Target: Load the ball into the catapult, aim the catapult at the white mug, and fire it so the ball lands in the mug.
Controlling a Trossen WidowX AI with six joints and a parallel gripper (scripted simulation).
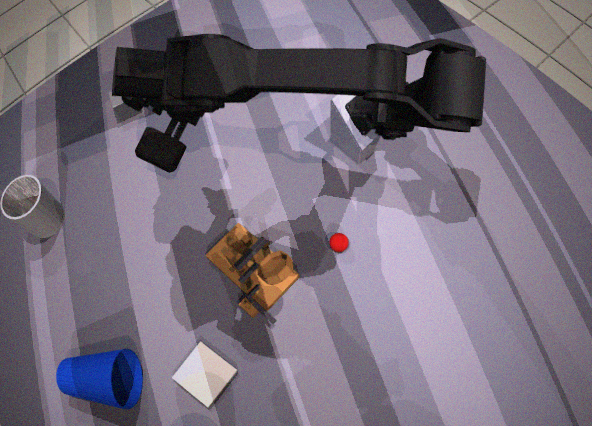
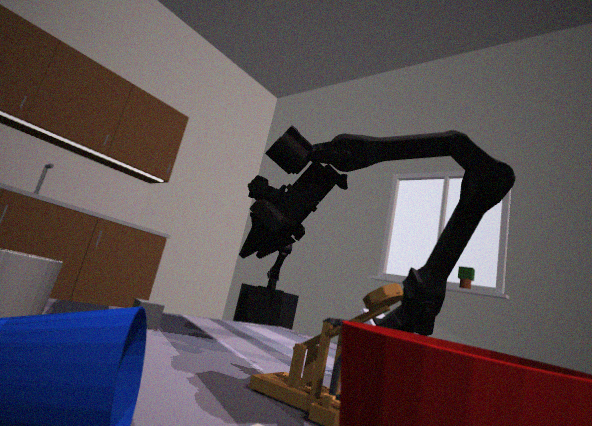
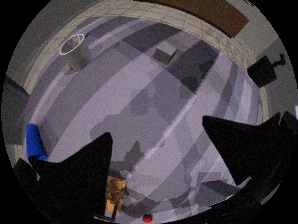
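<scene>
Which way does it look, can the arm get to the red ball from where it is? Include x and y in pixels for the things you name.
Probably yes: the gripper (image 3: 158, 129) is open, and nothing stands over the ball (image 1: 339, 242) (image 3: 147, 218).

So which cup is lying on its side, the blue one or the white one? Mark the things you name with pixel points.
The blue cup (image 1: 92, 377) (image 2: 60, 367) (image 3: 34, 142). The white mug (image 1: 47, 219) (image 2: 25, 284) (image 3: 78, 57) stands upright.
</scene>
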